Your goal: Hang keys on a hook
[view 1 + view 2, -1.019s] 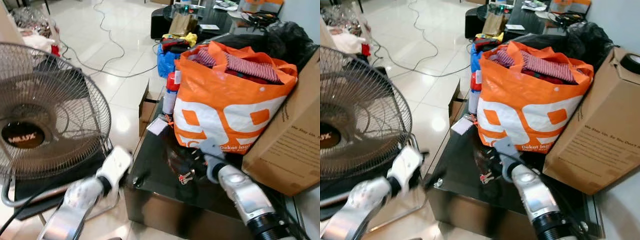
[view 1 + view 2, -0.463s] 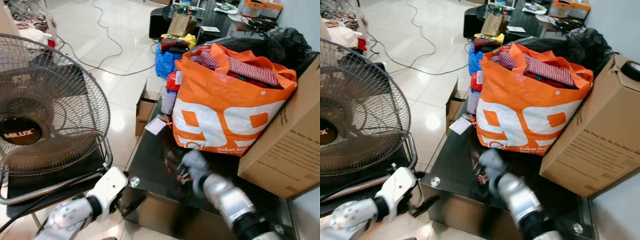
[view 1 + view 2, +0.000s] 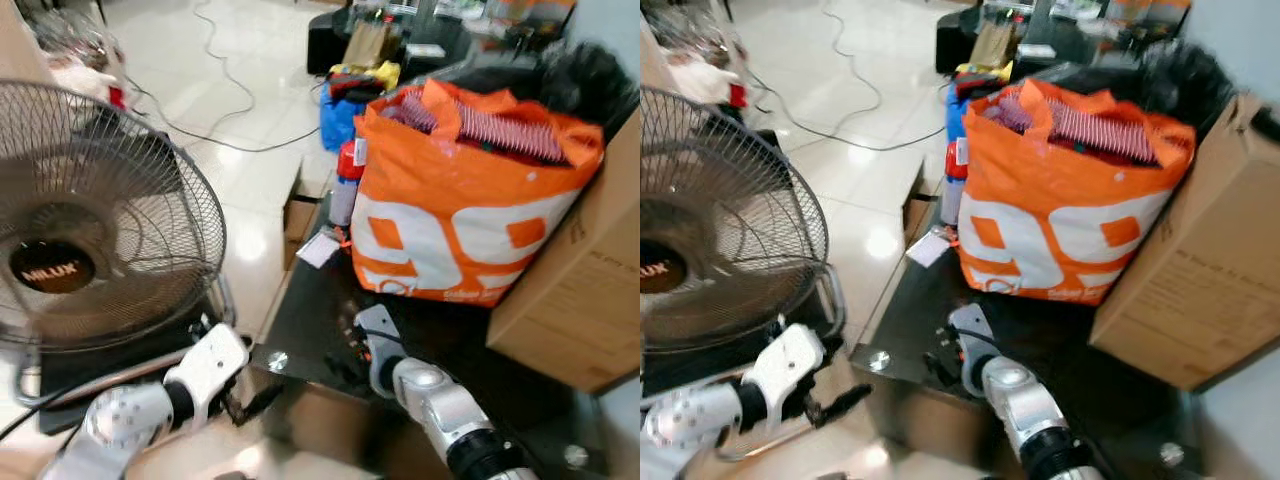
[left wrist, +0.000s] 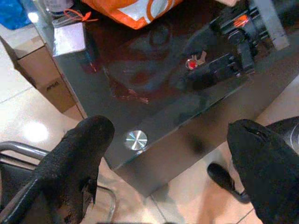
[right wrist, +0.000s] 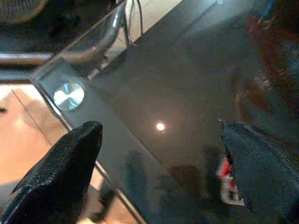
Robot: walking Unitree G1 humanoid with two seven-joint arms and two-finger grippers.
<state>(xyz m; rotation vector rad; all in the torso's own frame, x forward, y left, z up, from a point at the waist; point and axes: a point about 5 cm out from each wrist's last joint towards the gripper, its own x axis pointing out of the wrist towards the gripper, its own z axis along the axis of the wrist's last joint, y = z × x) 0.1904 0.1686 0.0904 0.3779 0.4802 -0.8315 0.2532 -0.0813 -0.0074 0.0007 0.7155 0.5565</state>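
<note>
- Your right gripper (image 4: pixel 224 65) hovers over the table (image 3: pixel 310 320) near its front edge, fingers spread, keys (image 4: pixel 195 59) just beside them.
- Your left gripper (image 3: pixel 255 403), spread too, hangs off that edge.

A cluttered home: tiled floor (image 3: pixel 250 150), standing fan (image 3: pixel 90 260), clothes bag (image 3: pixel 460 215).

floor: glossy pale tiles (image 3: pixel 250 120) | furniture: dark glass table (image 3: pixel 320 300) | standing fan (image 3: pixel 90 250)

The low black glass worktop (image 3: pixel 310 310) carries a bulging orange-and-white plastic bag (image 3: pixel 460 215), a brown cardboard box (image 3: pixel 580 290) beside it, a white tag (image 3: pixel 318 250), and small red-tagged keys (image 4: pixel 194 60) near its front edge.
</note>
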